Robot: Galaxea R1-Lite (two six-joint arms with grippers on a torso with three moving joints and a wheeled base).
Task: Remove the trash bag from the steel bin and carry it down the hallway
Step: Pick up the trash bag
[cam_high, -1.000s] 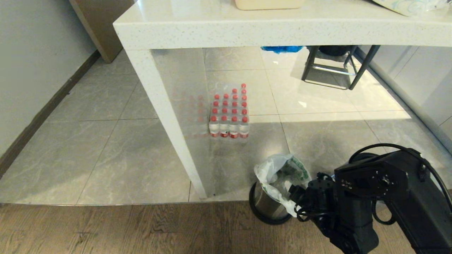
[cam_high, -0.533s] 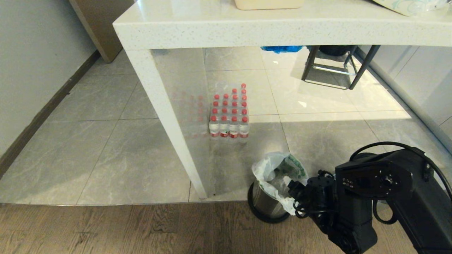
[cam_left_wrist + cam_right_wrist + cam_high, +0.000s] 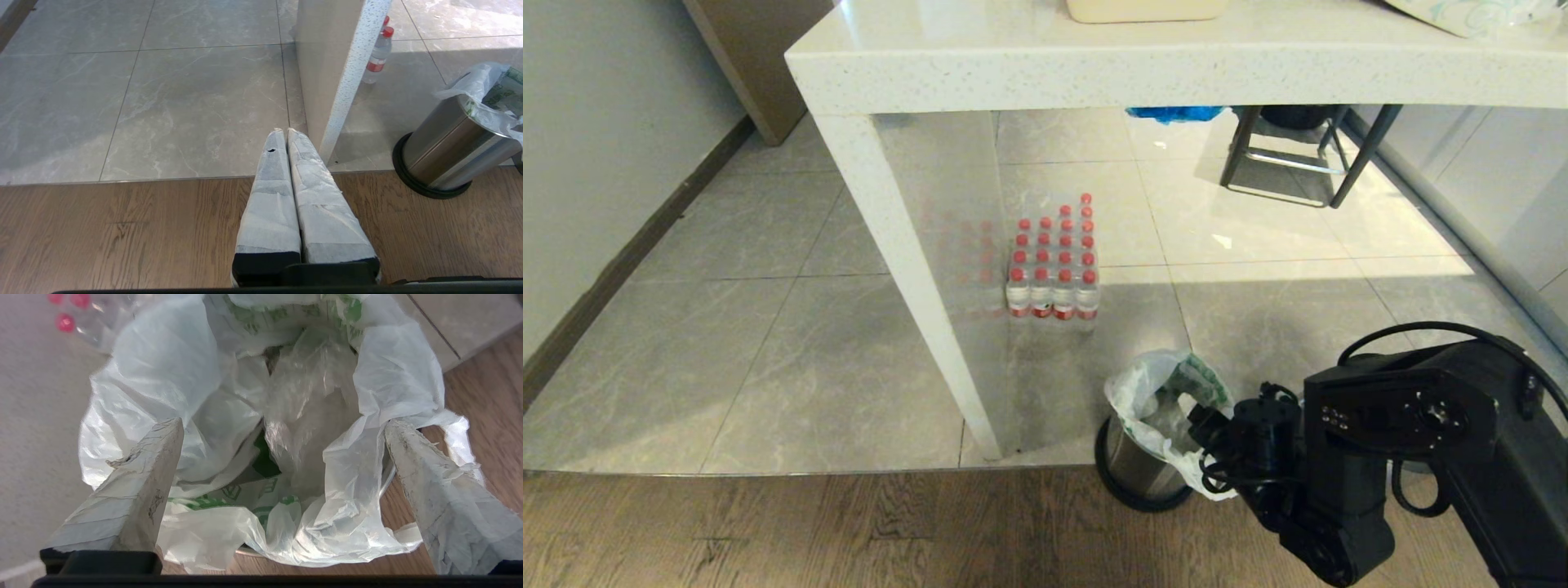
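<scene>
The steel bin (image 3: pixel 1131 472) stands on the wooden floor just right of the table leg, and it also shows in the left wrist view (image 3: pixel 445 155). The white trash bag (image 3: pixel 1156 396) with green print lines it, its crinkled rim folded over the edge (image 3: pixel 484 92). My right gripper (image 3: pixel 284 424) hangs open right over the bag's mouth (image 3: pixel 229 388). One fingertip is above the bag's left fold. The other is outside the right rim, beside a handle loop (image 3: pixel 455 433). Nothing is gripped. My left gripper (image 3: pixel 286 131) is shut and empty, parked low over the wood floor.
A white stone table (image 3: pixel 1094 73) has its leg (image 3: pixel 915 294) close to the bin's left. A pack of red-capped water bottles (image 3: pixel 1054 265) sits under the table. A dark stool frame (image 3: pixel 1290 155) stands behind. Grey marbled tiles (image 3: pixel 727 343) run left to a white wall and dark baseboard.
My right arm has edged slightly to the right and higher at the bin. The bag's near rim now hangs a bit further down the bin's side. The gripper has stayed open.
</scene>
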